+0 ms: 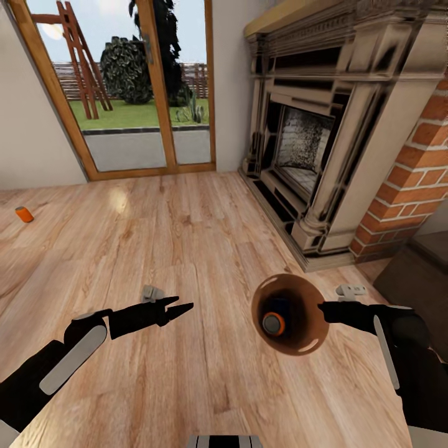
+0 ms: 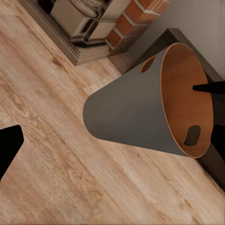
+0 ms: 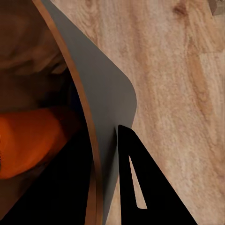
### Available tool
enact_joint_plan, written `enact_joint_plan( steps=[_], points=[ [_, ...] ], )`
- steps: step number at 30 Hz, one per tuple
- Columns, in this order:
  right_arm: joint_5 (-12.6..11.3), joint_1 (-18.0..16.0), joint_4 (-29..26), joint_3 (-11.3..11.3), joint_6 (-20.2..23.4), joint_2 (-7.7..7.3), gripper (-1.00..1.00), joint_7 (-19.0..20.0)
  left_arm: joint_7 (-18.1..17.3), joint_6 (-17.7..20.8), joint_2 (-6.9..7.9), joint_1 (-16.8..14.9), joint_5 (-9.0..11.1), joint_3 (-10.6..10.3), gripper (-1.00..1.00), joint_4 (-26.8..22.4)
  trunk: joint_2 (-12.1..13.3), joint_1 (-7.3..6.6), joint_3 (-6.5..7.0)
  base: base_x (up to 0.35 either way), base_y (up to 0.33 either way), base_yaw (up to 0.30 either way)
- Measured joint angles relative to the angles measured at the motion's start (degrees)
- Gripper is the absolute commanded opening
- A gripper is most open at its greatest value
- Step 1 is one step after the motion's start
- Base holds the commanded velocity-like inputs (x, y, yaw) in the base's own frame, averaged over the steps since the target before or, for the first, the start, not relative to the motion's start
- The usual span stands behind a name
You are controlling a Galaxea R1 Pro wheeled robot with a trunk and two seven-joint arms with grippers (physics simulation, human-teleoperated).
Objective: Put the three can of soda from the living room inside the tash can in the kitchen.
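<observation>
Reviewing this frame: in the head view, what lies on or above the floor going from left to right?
Small orange soda can lying on the wood floor → left gripper with black fingers → round brown copper-toned bin holding an orange can → right gripper at the bin's rim.

The tash can (image 3: 105,108) is very close to the camera, w/ grey outer wall and a thin copper-brown rim. Inside it is dark brown, and one orange can of soda (image 3: 33,138) lies there, blurred. Right pincer (image 3: 101,187) is closed on the bin wall: one black finger (image 3: 154,187) presses the grey outside, the other dark finger is inside, approx. opposite to it, so the rim stands between them. Behind is the light wood plank floor (image 3: 187,93).
</observation>
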Motion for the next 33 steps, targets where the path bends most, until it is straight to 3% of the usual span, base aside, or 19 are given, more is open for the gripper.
enact_joint_plan(
  steps=[14,19,24,33],
  points=[
    [0.5,0.0,0.0,0.1,-0.1,0.00,-1.00,-0.1,-0.1,0.0,-0.06,0.0,-0.1,0.0,1.00,0.0,0.0,0.00,1.28,0.010,0.077,0.000],
    [-0.8,0.0,0.0,0.2,0.2,0.00,-1.00,0.1,0.0,0.0,-0.13,0.0,-0.1,0.0,1.00,0.0,0.0,0.00,1.74,0.063,0.164,0.000],
    [0.3,0.0,0.0,0.1,-0.1,0.00,-1.00,-0.1,0.0,-0.1,-0.17,0.0,0.0,0.0,1.00,0.0,0.0,0.00,2.20,0.010,0.021,0.000],
    [-0.1,0.0,0.0,0.0,0.0,0.00,-1.00,0.6,0.0,-0.1,-0.18,0.0,0.0,0.0,1.00,0.0,0.0,0.00,2.75,0.000,0.001,0.020]
  ],
)
